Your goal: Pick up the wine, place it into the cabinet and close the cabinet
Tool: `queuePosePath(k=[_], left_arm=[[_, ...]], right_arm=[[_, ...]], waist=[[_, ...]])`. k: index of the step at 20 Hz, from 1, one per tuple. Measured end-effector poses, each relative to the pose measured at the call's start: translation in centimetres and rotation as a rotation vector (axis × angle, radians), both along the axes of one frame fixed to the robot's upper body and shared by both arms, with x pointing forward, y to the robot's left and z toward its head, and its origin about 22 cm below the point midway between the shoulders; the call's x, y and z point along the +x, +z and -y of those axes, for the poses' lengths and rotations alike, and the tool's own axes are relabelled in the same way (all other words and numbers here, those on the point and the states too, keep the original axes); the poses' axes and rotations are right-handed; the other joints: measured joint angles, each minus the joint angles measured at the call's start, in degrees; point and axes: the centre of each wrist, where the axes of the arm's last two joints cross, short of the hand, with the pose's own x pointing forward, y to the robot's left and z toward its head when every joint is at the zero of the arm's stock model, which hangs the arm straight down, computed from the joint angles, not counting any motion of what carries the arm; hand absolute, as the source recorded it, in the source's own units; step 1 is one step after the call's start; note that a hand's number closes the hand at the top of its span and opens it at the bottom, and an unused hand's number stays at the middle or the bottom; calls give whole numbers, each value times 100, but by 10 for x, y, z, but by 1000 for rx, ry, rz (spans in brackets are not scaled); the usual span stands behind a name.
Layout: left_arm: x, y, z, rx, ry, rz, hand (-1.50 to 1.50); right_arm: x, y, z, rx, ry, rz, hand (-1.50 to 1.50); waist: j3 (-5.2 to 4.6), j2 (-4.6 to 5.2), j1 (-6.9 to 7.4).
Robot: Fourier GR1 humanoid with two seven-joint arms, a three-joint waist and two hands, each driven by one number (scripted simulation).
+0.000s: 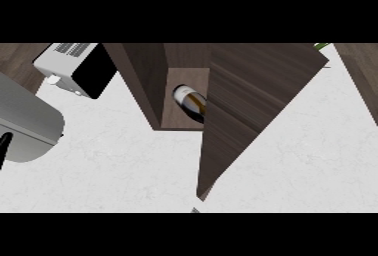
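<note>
The grey left forearm (26, 125) looms at the left edge. Only a black sliver of the left hand (4, 147) shows, so I cannot tell its state. The wine bottle (190, 102) sits inside the cabinet (144, 80). The open door (251, 110) juts toward the robot, off to that arm's right.

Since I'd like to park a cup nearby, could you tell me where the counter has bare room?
The widest bare patch of counter lies right of the open cabinet door. Another lies between the door and the left forearm. It is crowded at upper left, between the white appliance and the cabinet, whose inside holds the wine bottle.
</note>
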Motion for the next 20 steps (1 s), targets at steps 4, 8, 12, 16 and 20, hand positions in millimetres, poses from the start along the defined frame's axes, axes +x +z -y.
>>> queuePosePath(k=[4,8,12,16,20], left_arm=[[7,1,2,-14,-9,10,-150],[10,3,7,-21,-25,9,-150],[10,5,10,-31,-33,6,-150],[12,2,9,-38,-19,7,-150],[16,1,11,-40,-1,10,-150]], right_arm=[[6,6,-6,-9,32,18,150],[15,12,-14,16,53,7,150],[39,25,-44,50,67,17,150],[71,48,-78,65,58,34,150],[108,65,-102,56,30,55,150]], waist=[[2,26,30],[1,39,106],[4,51,179],[7,53,177],[11,60,147]])
